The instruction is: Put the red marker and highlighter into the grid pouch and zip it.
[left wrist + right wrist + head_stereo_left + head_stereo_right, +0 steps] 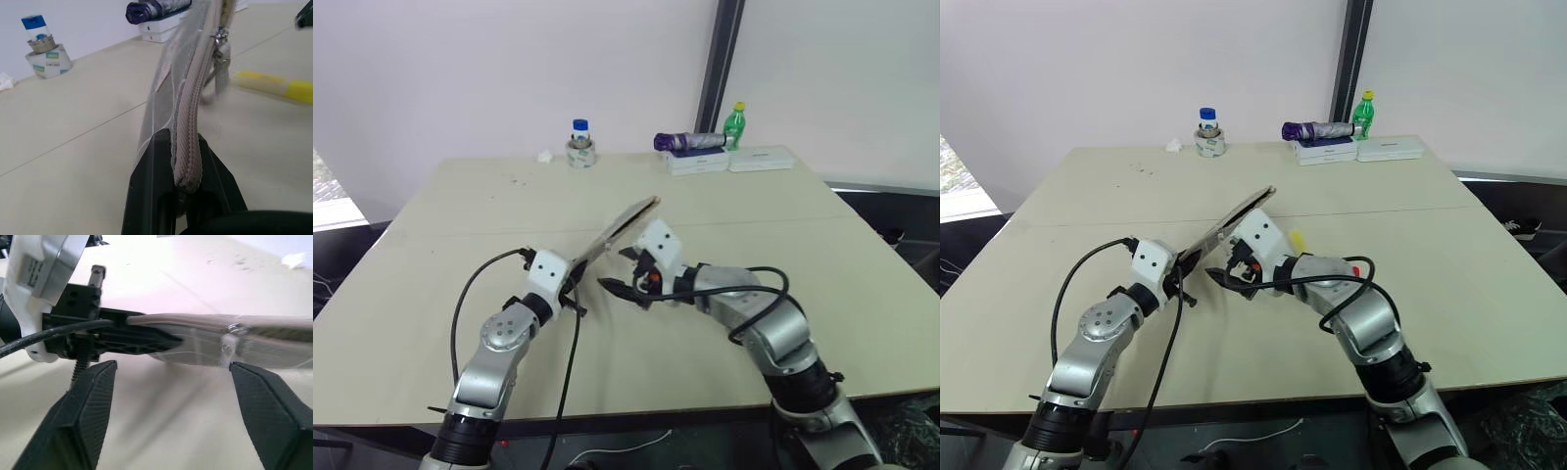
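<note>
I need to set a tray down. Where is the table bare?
The table's left side and the stretch right of the right gripper are bare. The far edge is crowded: tape roll, bottles, white boxes.

A lab or test room, by the look of it. A plain beige table (862,294) stands against bare white walls (460,69), with a dark pillar (720,64) at upper centre. Bottles (734,122) and white boxes (759,158) sit along its far edge
</note>
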{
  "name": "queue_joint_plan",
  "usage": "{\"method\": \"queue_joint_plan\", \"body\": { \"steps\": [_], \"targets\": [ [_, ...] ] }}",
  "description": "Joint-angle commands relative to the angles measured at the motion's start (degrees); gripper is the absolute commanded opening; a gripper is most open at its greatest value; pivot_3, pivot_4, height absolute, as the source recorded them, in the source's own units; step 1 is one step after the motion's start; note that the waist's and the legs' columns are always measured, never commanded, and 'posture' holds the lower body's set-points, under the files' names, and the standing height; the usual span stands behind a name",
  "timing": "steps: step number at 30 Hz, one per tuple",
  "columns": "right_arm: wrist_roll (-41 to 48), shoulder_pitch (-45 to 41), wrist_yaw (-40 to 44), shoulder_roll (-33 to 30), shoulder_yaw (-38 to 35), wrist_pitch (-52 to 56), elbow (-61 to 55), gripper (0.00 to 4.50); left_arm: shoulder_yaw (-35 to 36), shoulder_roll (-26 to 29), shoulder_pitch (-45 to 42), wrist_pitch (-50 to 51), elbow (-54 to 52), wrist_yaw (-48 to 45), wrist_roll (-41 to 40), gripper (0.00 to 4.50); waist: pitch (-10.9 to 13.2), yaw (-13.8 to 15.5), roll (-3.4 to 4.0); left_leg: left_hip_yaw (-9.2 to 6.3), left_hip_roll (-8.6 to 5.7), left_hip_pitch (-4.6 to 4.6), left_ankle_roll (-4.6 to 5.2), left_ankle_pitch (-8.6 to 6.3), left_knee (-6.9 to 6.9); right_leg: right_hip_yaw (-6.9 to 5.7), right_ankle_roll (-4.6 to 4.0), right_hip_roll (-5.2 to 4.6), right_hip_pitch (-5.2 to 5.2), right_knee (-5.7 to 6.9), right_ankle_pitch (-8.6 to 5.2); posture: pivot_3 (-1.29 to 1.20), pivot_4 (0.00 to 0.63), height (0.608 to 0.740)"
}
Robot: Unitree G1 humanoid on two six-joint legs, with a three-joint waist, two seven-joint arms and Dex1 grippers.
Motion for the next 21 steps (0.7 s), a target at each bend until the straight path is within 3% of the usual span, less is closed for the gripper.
{"method": "queue_joint_plan", "body": {
  "steps": [1, 8, 21],
  "targets": [
    [-1.95, -1.19, -3.21, -1.85, -2.96, 1.13, 0.19, 3.49, 1.75, 0.42, -1.93, -0.79, -0.98, 2.1, 1.21, 0.0, 0.0, 0.14, 0.0, 0.0, 0.0, 0.0, 0.0, 0.0, 0.0, 0.0, 0.0, 0.0, 0.01, 0.0, 0.0, 0.0, 0.15, 0.74],
    [-5.88, -1.05, -10.94, -1.54, -6.71, 2.23, 10.95, 3.49, 3.18, 1.62, -2.83, -2.78, 2.0, 5.81, 4.55, 0.0, 0.0, 0.97, 0.0, 0.03, -0.03, -0.01, 0.0, 0.0, 0.0, 0.01, 0.0, 0.0, -0.01, -0.02, 0.0, 0.0, 0.15, 0.74],
    [-9.33, -0.07, -19.02, 2.48, -11.03, -3.48, 28.94, 3.49, 2.51, 4.31, -1.19, -5.42, 3.3, 4.09, 5.86, 0.0, 0.01, 0.87, -0.01, 0.07, -0.05, -0.02, -0.01, 0.01, -0.03, 0.02, -0.01, 0.0, -0.02, -0.04, 0.0, 0.0, 0.15, 0.74]
  ]
}}
